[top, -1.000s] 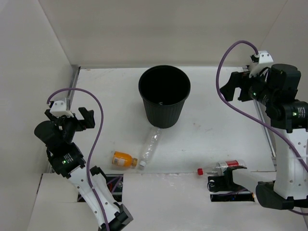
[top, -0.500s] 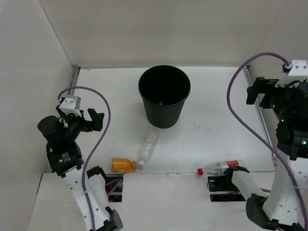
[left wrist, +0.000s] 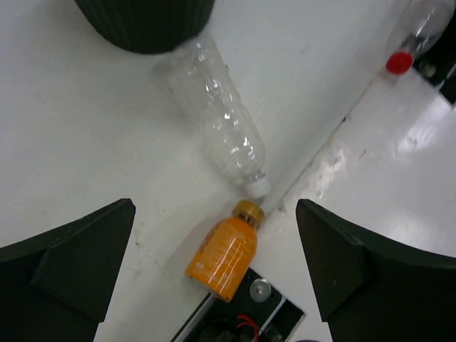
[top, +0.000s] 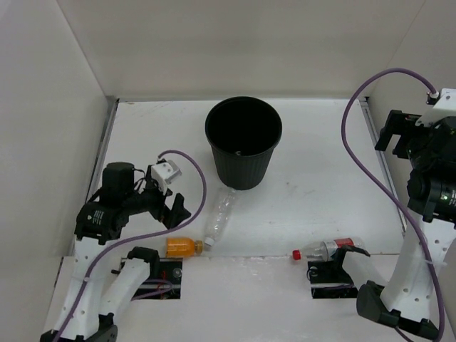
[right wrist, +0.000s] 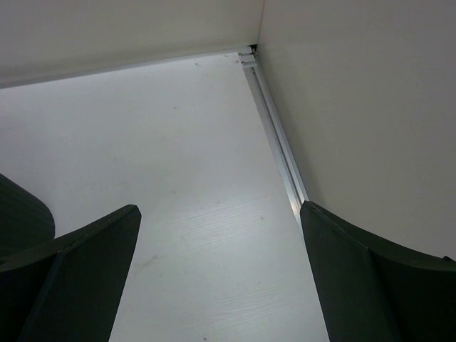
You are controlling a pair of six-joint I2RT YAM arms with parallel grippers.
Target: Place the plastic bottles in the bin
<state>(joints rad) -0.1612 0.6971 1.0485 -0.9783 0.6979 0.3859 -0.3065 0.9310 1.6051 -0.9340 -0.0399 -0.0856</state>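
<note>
**A:** State of the fingers?

**B:** Left fingers [left wrist: 78,263] are spread wide and grip nothing. They hang over the orange bottle [left wrist: 222,258], which lies on its side on the surface [top: 320,178]. My left wrist view frames it between the two tips.

**A:** Other two bottles?

**B:** The clear bottle [left wrist: 214,117] lies just beyond the orange one, farther from the left fingers. The two are neck to neck, caps about touching. Its base sits against the foot of the bin [top: 243,171]. The red-capped bottle [top: 331,249] is on its side, well off to the right of the left fingers, near the right arm's base [top: 388,310].

**A:** Right side?

**B:** Right fingers [right wrist: 370,271] are spread wide too, holding nothing. They're up by the right wall [right wrist: 370,107], well apart from the red-capped bottle. Between them I see bare surface and a metal rail [right wrist: 274,142] along the wall's foot.

**A:** Bin?

**B:** It stands upright beyond the left fingers. All three bottles lie on the surface outside it.
</note>
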